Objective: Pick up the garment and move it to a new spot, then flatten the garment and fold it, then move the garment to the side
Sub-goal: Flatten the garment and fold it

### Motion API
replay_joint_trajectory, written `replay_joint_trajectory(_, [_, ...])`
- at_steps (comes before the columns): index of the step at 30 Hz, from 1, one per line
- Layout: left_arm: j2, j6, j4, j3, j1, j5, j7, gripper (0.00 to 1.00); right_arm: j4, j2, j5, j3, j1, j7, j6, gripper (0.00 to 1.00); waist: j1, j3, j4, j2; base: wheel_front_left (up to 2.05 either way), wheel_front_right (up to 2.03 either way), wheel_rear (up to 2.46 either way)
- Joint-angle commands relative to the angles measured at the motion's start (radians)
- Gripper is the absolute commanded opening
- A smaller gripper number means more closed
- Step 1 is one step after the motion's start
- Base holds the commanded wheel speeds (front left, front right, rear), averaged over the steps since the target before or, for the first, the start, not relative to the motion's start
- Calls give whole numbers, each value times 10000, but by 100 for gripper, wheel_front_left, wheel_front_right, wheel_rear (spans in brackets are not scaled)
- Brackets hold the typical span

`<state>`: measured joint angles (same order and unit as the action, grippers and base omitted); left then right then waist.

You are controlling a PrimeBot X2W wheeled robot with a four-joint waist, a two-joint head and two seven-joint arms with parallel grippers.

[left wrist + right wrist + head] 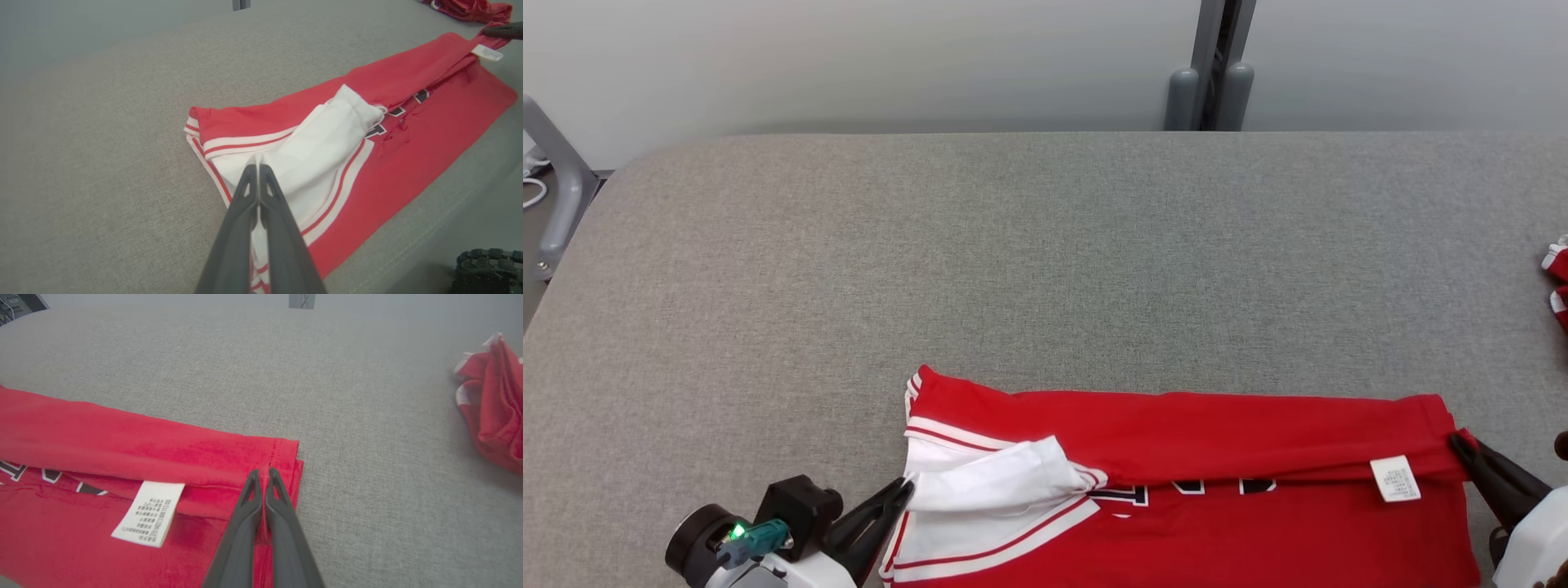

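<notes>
red cloth is lying stretched along the near edge of the grey counter [1013, 245]: the garment [1217, 425] is sitting flat, with its far long side folded over toward the robot and the flap covering the tops of the black letters [1123, 493]. a white sleeve [996, 482] is lying tucked across the chest, and a small white tag [1395, 478] is showing near the hem.

the left pincer [900, 492] is clamping closed on white cloth at the sleeve end, and the right pincer [1460, 445] is pinching closed on the hem corner of the flap.

judging by this, the relocating and flattening are looking done and the folding is only partly under way; further folds and the shift to the side are remaining. another red garment [490, 404] is lying crumpled well apart on the robot's right.
</notes>
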<state>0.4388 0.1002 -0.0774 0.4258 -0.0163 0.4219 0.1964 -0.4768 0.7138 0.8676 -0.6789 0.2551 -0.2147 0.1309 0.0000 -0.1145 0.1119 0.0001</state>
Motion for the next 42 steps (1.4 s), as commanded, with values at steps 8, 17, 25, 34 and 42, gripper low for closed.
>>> replay_joint_trajectory(8, [381,115,-131,246,-263,372,760,11,922,906,1162,-629,-404,1041,-4,100,0,42,-59,-1,0,0,0])
replay_joint_trajectory(17, [499,-168,-359,70,-82,307,842,100,802,1385,1585,-56,-217,1265,-4,100,0,154,-131,-1,0,0,0])
replay_joint_trajectory(25, [-670,-1057,-114,-771,679,568,-895,100,198,164,72,1386,251,-333,-4,100,0,274,-249,-1,0,0,0])
replay_joint_trajectory(34, [-2025,-1605,1166,-1389,1330,573,-3617,100,916,-2088,-2268,3938,-608,-507,-4,100,0,429,-480,-1,0,0,0])
replay_joint_trajectory(42, [-2796,-1341,2131,-1714,1218,409,-4588,100,1653,-3690,-3762,5605,-1652,-510,-4,100,0,448,-630,-1,0,0,0])
